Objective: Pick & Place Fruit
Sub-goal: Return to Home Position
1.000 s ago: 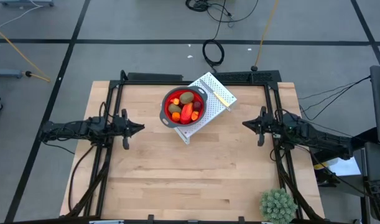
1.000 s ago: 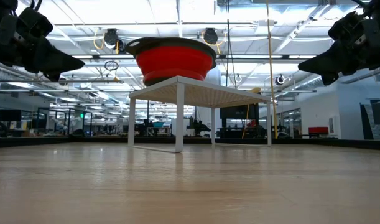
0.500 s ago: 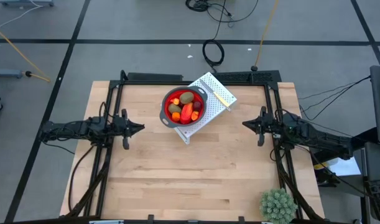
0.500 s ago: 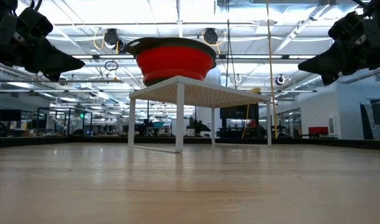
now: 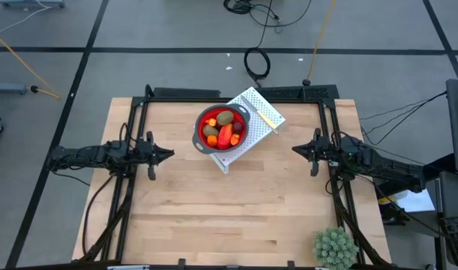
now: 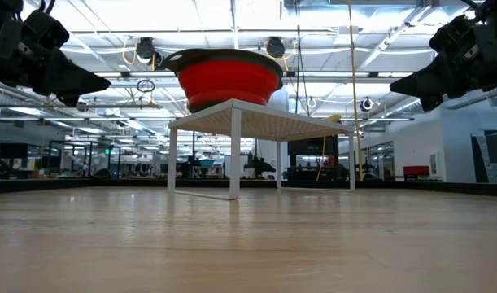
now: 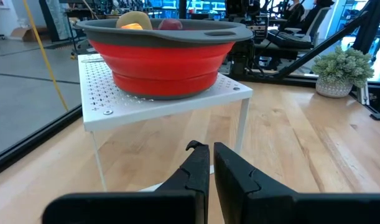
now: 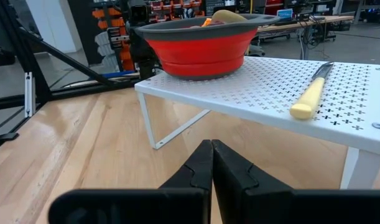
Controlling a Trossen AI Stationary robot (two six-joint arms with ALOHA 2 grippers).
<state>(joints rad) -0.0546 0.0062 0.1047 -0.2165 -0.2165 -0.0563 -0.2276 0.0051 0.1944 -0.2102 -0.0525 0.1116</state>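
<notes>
High view gives me the fruit (image 5: 223, 129) in the red strainer bowl (image 5: 199, 126) on the shelf (image 5: 248, 101) at 12 o'clock; left fingers (image 7: 193, 175) at 9, right fingers (image 8: 199, 171) at 3, both closed.

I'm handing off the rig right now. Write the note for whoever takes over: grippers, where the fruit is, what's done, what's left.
Left gripper: shut, empty, raised over the table's left side.
Right gripper: shut, empty, raised over the right side, pointing inward.
Fruit: every piece in view lies in the red strainer bowl, which stands on the white shelf at the far middle. The yellow knife lies on the shelf beside the bowl.
Done: no fruit shows loose on the table.
Left: nothing visible to pick; both arms look parked, so probably just confirm home.
</notes>
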